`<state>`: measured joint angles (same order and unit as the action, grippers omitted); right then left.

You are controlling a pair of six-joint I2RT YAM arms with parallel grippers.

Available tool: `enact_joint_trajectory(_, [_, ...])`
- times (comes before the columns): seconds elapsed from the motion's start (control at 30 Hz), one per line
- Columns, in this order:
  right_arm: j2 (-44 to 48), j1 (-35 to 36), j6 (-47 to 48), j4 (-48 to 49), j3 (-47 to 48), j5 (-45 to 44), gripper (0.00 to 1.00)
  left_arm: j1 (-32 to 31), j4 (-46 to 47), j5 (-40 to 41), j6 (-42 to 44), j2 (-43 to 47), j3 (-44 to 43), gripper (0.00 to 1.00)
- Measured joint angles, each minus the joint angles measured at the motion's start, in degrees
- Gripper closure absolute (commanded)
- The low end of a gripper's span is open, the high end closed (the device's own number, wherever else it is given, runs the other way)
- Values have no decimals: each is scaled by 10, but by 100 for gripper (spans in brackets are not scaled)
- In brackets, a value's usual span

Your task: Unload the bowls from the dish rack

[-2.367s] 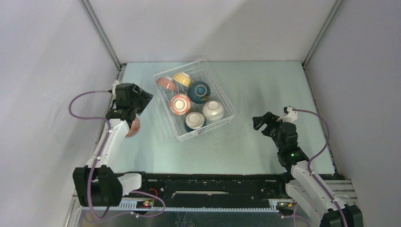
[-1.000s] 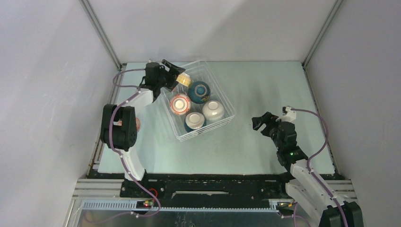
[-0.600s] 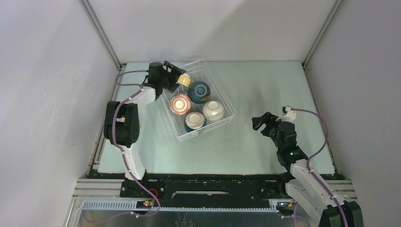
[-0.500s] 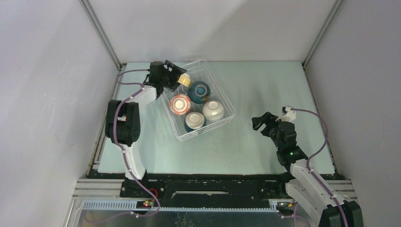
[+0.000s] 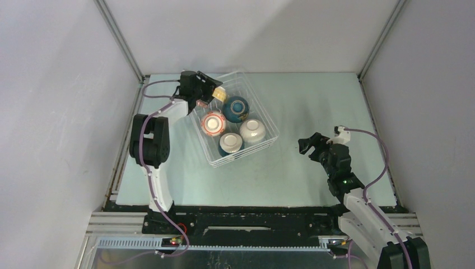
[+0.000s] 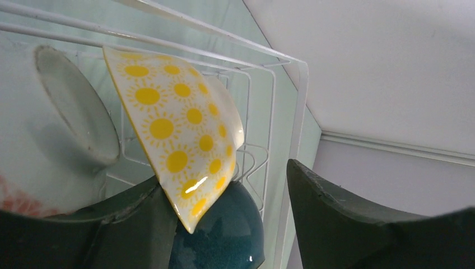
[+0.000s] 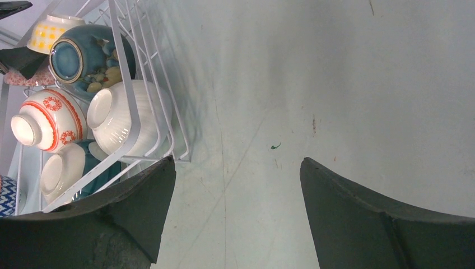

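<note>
Bowls [image 5: 252, 130] in dish rack [image 5: 245, 151]: found yellow bowl [image 6: 179, 134] tilted just ahead of left tool [image 6: 221, 185], fingers apart. Saw right tool [image 7: 236, 168] likewise apart over desk [image 7: 336, 84], rack off to its left.

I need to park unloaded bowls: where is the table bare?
Bare table lies between the dish rack and the right gripper, and from the rack to the near edge. Crowded: the rack's inside, and its far-left corner, where the left gripper meets the yellow bowl.
</note>
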<state>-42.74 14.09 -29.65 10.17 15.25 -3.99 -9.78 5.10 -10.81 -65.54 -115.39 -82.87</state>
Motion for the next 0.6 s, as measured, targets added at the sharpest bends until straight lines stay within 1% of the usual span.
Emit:
enact_joint_trajectory(0.17, [-2, 0, 0, 0, 0, 0, 11, 0, 4, 0, -4, -14, -5, 47])
enact_joint_trajectory(0.23, [-2, 0, 0, 0, 0, 0, 11, 0, 3, 0, -5, -17, -5, 48])
enact_joint_trajectory(0.27, [-2, 0, 0, 0, 0, 0, 11, 0, 3, 0, -5, -17, -5, 51])
enact_joint_trajectory(0.37, [-2, 0, 0, 0, 0, 0, 11, 0, 4, 1, -4, -18, -5, 63])
enact_joint_trajectory(0.43, [-2, 0, 0, 0, 0, 0, 11, 0, 4, 1, -4, -20, -5, 74])
enact_joint_trajectory(0.47, [-2, 0, 0, 0, 0, 0, 11, 0, 7, -2, -6, -21, -6, 78])
enact_joint_trajectory(0.6, [-3, 0, 0, 3, 0, 0, 11, -4, 27, -11, -4, -27, -21, 86])
